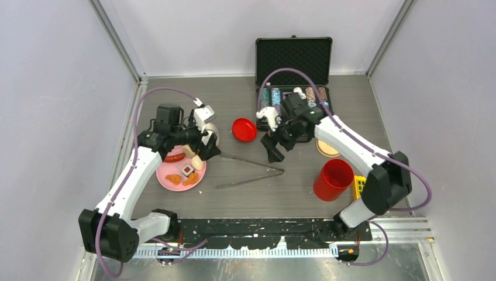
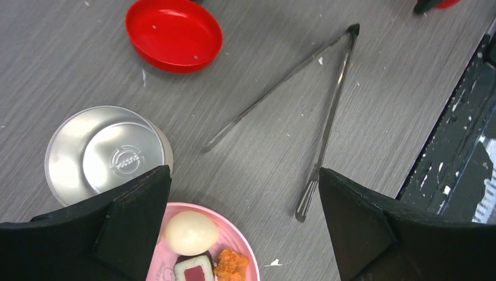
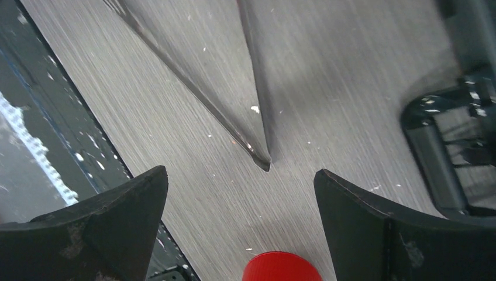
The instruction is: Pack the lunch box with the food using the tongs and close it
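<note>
Left gripper [image 2: 245,234]: matte black fingers spread wide, empty. Between them is a round pink plate [image 2: 235,235] with a smooth pale egg [image 2: 190,232], a white cube [image 2: 195,270] and a crumbly orange nugget [image 2: 232,264]. Just past its left finger sits a brushed steel bowl [image 2: 105,155], and beyond that a glossy red lid [image 2: 174,33]. Thin dark metal tongs [image 2: 333,111] lie in a V on the grey table [image 2: 263,170].

Right gripper [image 3: 240,234]: wide, empty, above the tongs' hinge. The red cylindrical canister [image 1: 333,180] stands to its right.
</note>
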`<state>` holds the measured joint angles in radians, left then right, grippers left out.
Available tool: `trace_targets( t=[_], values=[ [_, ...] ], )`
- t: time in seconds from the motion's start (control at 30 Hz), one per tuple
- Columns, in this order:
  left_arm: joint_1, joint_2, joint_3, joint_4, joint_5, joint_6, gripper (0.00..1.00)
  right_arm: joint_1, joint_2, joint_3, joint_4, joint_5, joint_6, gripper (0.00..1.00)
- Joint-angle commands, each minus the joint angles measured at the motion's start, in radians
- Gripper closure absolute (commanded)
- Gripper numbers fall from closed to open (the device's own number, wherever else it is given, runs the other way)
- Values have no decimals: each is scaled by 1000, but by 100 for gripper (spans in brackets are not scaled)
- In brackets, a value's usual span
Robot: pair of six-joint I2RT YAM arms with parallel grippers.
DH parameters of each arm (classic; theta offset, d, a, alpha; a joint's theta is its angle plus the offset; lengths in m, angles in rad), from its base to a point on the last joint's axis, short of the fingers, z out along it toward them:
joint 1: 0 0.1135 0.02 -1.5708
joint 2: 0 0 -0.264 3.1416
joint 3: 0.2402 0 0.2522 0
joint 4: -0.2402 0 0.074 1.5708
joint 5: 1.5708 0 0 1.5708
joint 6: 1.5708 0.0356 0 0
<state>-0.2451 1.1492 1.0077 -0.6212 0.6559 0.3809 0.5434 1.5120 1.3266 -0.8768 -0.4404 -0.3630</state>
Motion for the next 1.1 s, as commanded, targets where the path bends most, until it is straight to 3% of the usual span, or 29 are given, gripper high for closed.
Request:
trace_targets(
  t=[0.0,0.2,0.73,1.07],
  values=[
    [54,-58,5,62,28,-91,0,95,43,-29,-6,105,-91,1],
    [118,-73,27,85,90,-182,0,183,87,-116,93,224,-129,1],
    [181,-51,11,171,186,-357,0,236,230,-213,261,274,-259,1],
    [209,-51,3,227,217,-440,0,282,307,-231,376,243,-301,17]
  ],
)
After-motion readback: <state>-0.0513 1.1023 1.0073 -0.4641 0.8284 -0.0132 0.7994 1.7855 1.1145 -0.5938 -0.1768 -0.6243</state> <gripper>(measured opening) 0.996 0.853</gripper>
